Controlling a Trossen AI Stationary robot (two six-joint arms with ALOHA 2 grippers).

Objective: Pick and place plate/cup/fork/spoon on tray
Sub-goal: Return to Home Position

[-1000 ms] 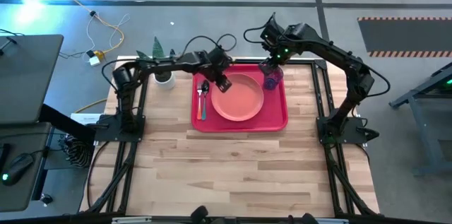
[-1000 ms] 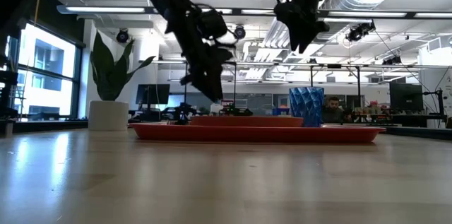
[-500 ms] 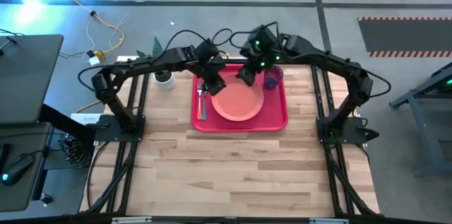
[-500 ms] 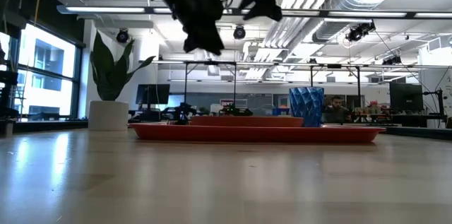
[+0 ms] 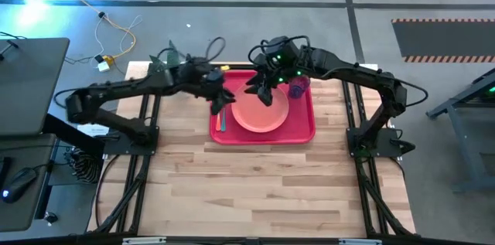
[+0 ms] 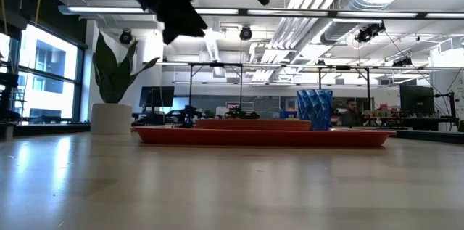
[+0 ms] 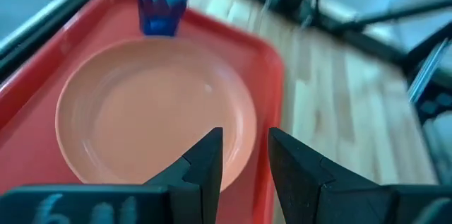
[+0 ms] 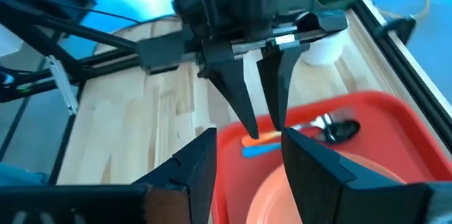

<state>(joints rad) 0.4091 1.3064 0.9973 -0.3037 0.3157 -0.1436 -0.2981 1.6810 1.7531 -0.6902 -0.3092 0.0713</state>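
The red tray lies at the table's far middle. The pink plate rests flat on it, and the blue cup stands upright at its far right corner. The spoon lies along the tray's left part, teal handle toward the near edge. The fork's orange handle lies beside it. My left gripper hovers open and empty above the tray's left edge. My right gripper hovers open and empty above the plate's far edge.
A white pot with a green plant stands at the table's far left corner. Bare wood fills the table's near half. A person shows in the room behind the table.
My left gripper has risen and gone from the plate's left edge toward the table's left edge. My right gripper has gone from above the cup toward the table's left, over the plate's far edge, and has risen. The cup, plate and cutlery have stayed in place.
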